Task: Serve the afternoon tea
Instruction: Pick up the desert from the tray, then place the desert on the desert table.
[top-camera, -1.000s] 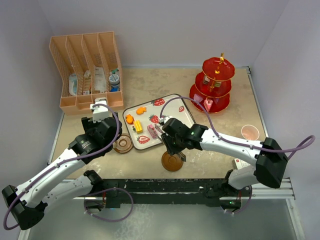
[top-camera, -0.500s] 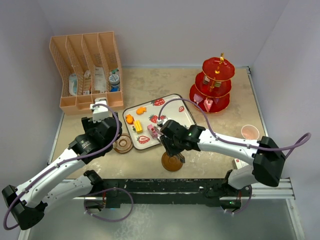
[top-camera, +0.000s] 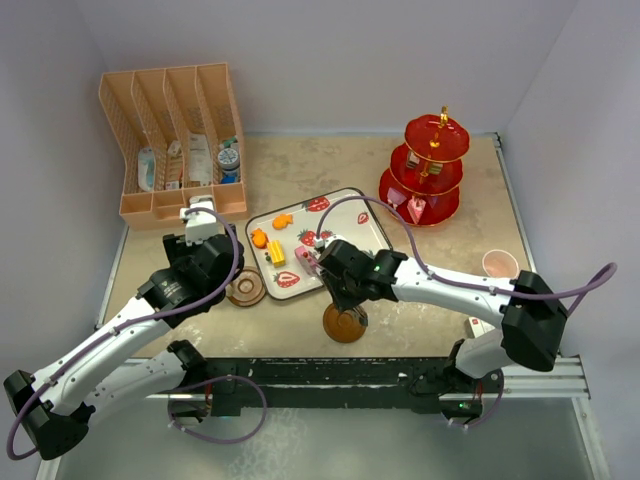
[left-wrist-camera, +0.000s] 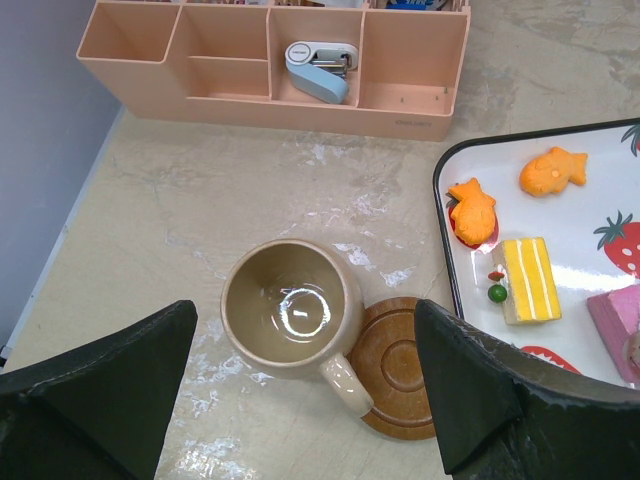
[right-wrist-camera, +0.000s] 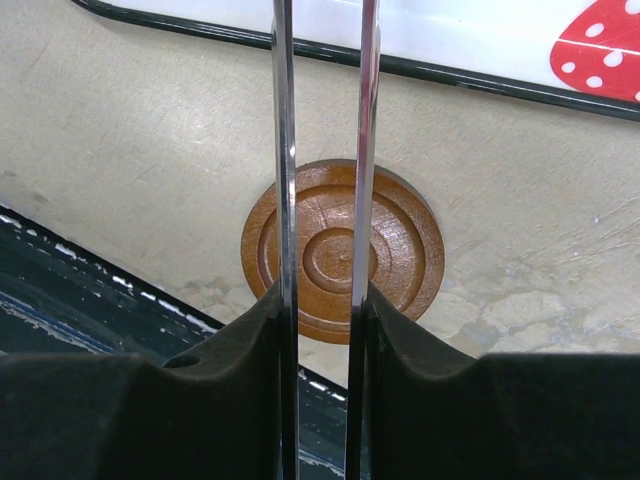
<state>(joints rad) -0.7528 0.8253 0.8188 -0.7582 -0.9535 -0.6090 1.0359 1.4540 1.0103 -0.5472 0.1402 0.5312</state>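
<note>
My left gripper (left-wrist-camera: 305, 308) hangs open over a tan mug (left-wrist-camera: 290, 310), whose handle rests on a brown saucer (left-wrist-camera: 400, 365). Just right of them lies the strawberry tray (left-wrist-camera: 446, 250) with orange fish cakes (left-wrist-camera: 472, 210), a yellow cake (left-wrist-camera: 530, 280) and a pink cake (left-wrist-camera: 615, 315). My right gripper (right-wrist-camera: 322, 300) is shut on the metal tongs (right-wrist-camera: 285, 150), whose two blades run up over a second saucer (right-wrist-camera: 400, 260). From above, the tongs' tips reach the pink cake (top-camera: 303, 260). The red stand (top-camera: 430, 170) is at the back right and the pink mug (top-camera: 500, 265) at the right.
A peach divided rack (top-camera: 175, 140) of toiletries stands at the back left, close behind my left arm. The tray's near rim (right-wrist-camera: 450, 72) lies just beyond the second saucer. The table's front edge and a dark rail run close below that saucer.
My right gripper has squeezed the tongs narrower and crept slightly left toward the pink cake. The left arm has stayed still.
</note>
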